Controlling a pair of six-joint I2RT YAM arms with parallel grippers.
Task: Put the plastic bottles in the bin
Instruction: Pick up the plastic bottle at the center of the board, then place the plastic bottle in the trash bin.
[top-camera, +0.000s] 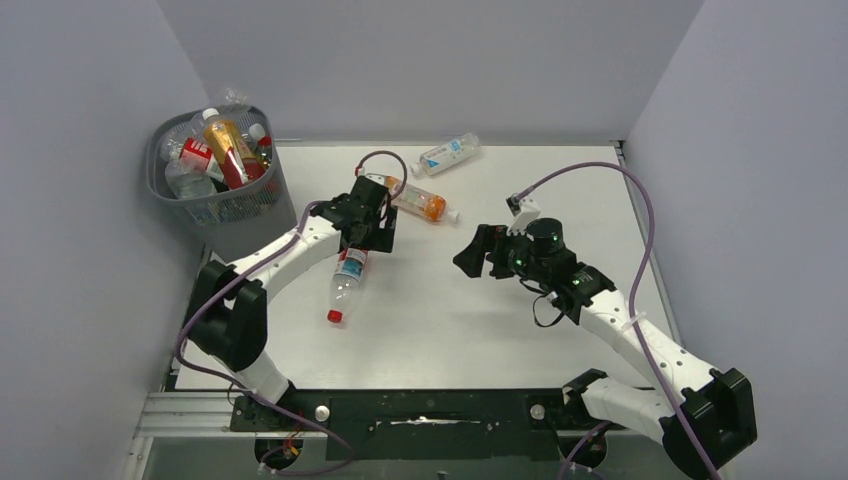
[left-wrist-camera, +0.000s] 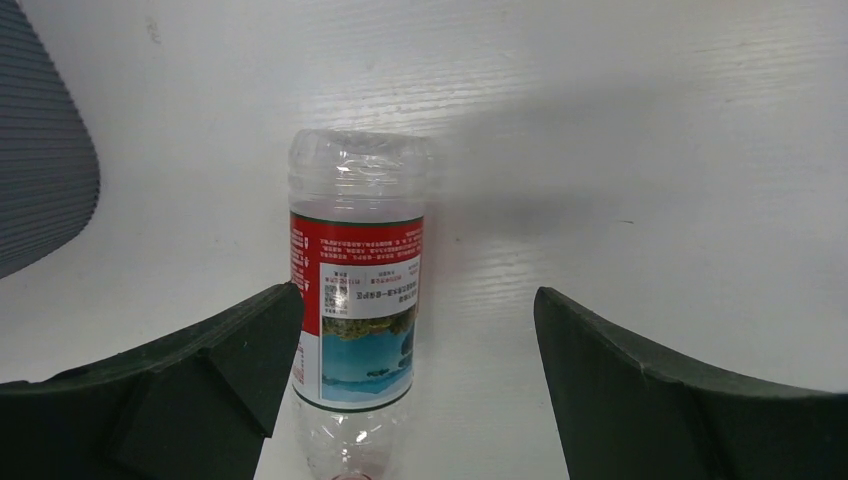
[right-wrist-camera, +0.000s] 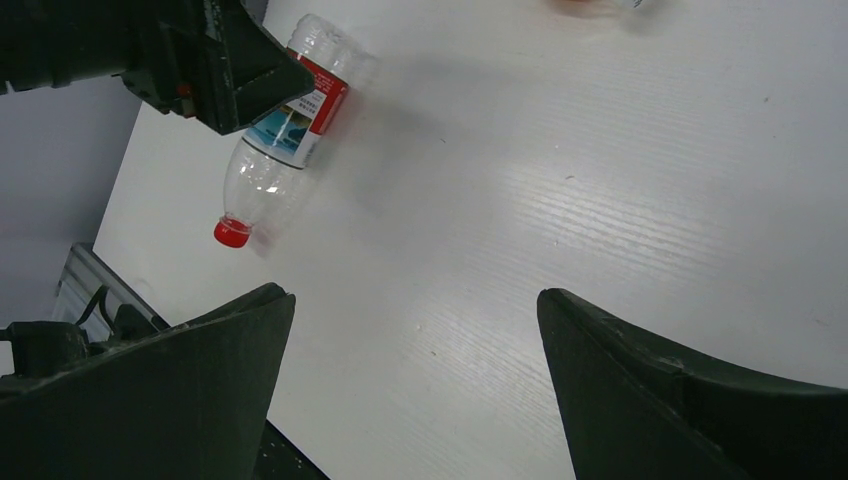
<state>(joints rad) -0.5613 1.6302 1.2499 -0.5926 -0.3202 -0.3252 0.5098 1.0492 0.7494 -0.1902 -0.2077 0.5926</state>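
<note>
bottle (left-wrist-camera: 355, 300), red-labelled, clear and seemingly empty, lies on its side on the table (top-camera: 480, 320) under the left gripper's (left-wrist-camera: 420, 310) wide, empty jaws, likely light, slick and crushable, best pinched across the label, while the right gripper (right-wrist-camera: 415, 330) hangs open nearby.

Red-label bottle (left-wrist-camera: 357, 300), cap in view

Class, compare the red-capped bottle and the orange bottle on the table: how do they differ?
The red-capped bottle is clear with a red label; the orange bottle is orange-tinted with a white cap. The red-capped bottle lies under the open left gripper; the orange bottle lies outside its fingers. Both rest on their sides on the table.
</note>
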